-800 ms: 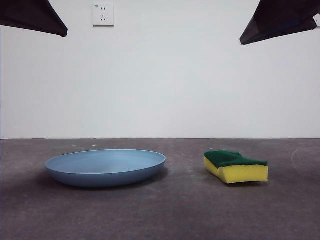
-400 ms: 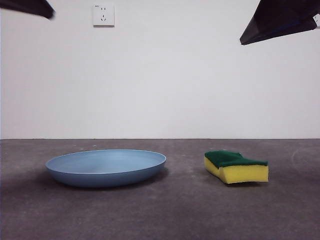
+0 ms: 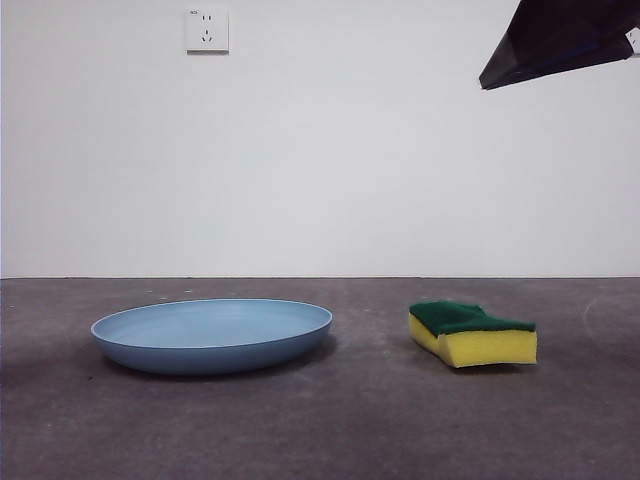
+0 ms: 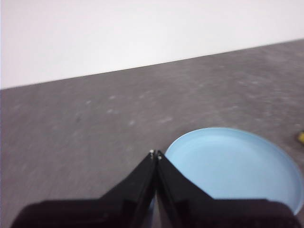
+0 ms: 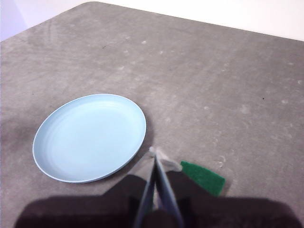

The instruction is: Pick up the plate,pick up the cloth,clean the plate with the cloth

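Plate (image 3: 212,335) lies flat on the grey bench (image 3: 350,430), the sponge (image 3: 472,333) beside it, apart, green layer up. Left gripper (image 4: 155,155) hangs back away from the plate, jaws pressed together, empty. Right gripper (image 5: 154,156) waits high over the sponge, likewise closed and empty.
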Controlling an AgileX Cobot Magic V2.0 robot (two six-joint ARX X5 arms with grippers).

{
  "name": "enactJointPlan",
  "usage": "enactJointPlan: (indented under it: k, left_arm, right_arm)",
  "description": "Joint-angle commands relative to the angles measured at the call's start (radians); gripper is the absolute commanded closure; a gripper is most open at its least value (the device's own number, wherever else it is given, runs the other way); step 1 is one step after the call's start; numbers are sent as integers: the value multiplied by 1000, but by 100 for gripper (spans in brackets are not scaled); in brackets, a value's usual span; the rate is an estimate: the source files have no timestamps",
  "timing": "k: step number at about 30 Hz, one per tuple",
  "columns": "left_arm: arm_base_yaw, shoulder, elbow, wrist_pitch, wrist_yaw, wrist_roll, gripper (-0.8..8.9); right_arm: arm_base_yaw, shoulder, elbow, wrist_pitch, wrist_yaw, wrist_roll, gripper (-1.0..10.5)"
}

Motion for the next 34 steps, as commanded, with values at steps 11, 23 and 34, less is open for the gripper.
enactJointPlan:
  k: [11,23,34]
  left_arm:
    - [113,-302,-241,-19,4,-31,817]
    - [122,-322,-245,-93,-4,-49,817]
    - [122,-322,-245,-93,-4,-49,817]
  right_arm:
    - [1,0,-5,6,2,-3,946]
    - [1,0,-5,5,2,-3,946]
    - [1,0,-5,5,2,-3,946]
